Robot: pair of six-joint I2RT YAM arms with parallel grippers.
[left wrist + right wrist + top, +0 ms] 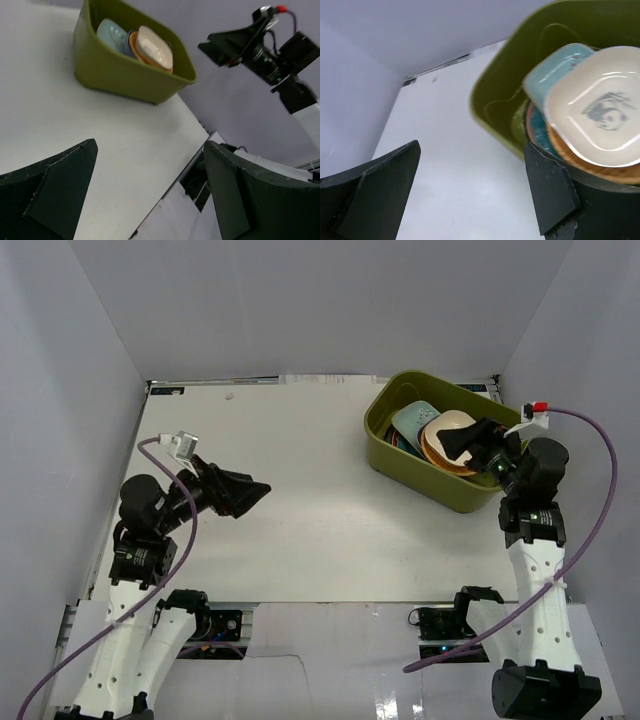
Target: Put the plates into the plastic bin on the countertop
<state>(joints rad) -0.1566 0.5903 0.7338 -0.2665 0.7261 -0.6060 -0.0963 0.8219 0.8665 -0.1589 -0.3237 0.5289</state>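
Right gripper, released and empty, hangs over plates stacked in the olive plastic bin; left gripper, also released, well apart.

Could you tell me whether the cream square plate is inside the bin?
Inside: the cream square plate lies atop other plates within the olive bin.

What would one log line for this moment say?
plates: piled in plastic bin | left gripper: open, empty, over countertop | right gripper: open, empty, above bin
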